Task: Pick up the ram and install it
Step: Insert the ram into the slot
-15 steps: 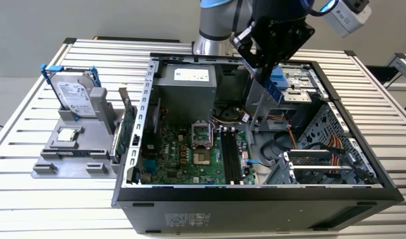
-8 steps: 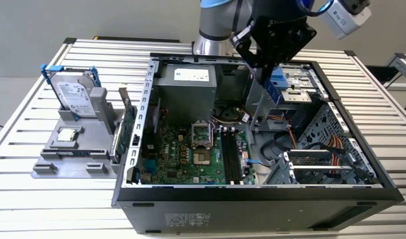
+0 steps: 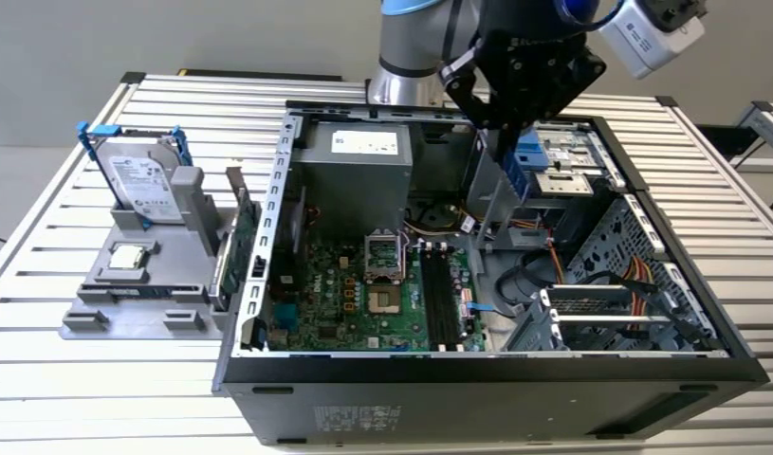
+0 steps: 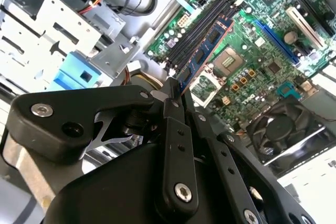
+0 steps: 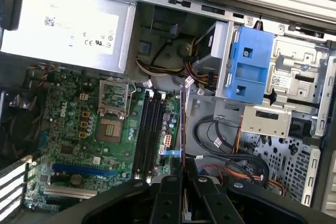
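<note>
The pincer (image 4: 175, 94) is pinching the ram (image 4: 206, 50) by one end, hanging it over the motherboard (image 5: 79, 145) close to the black memory slots (image 5: 149, 129), where seating it well is probably depending on keeping the stick parallel to a slot and pressing evenly

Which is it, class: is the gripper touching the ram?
Touching: the second wrist view shows the gripper clamped on the near end of the ram.

Robotics lab: open computer case (image 3: 487, 403) on slatted table (image 3: 95, 384).
</note>
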Motion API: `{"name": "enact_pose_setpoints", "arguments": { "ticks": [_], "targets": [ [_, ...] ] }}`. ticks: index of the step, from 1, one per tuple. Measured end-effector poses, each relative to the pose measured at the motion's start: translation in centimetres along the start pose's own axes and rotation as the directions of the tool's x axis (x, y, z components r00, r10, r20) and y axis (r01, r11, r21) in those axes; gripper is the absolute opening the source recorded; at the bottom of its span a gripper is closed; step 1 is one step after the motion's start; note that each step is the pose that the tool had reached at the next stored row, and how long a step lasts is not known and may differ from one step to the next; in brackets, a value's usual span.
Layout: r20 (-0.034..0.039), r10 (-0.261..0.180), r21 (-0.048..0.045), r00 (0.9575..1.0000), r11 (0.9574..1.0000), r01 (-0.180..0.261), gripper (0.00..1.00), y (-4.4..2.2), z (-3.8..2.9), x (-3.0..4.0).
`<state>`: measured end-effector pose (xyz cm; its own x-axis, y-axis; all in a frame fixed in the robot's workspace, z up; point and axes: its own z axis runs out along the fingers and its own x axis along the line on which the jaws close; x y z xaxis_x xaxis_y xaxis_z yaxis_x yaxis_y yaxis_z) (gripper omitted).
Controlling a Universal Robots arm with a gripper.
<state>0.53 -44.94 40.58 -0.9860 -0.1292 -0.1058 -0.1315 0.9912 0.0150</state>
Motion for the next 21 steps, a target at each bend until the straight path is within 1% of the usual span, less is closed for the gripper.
{"name": "enact_pose_setpoints", "arguments": {
  "ticks": [4, 9, 13, 21],
  "targets": [
    [0.0007, 0.042, 0.0044, 0.9991, 0.9991, -0.042, 0.00, 0.00, 0.01, 0.00],
    [0.0017, 0.088, 0.0093, 0.9961, 0.9960, -0.088, 0.00, 0.00, 0.03, 0.01],
    [0.0020, 0.109, 0.0116, 0.9940, 0.9939, -0.109, 0.00, 0.00, 0.04, 0.02],
    [-0.0114, 0.115, 0.0119, 0.9934, 0.9934, -0.114, 0.00, 0.00, 0.08, 0.02]
  ]
}}
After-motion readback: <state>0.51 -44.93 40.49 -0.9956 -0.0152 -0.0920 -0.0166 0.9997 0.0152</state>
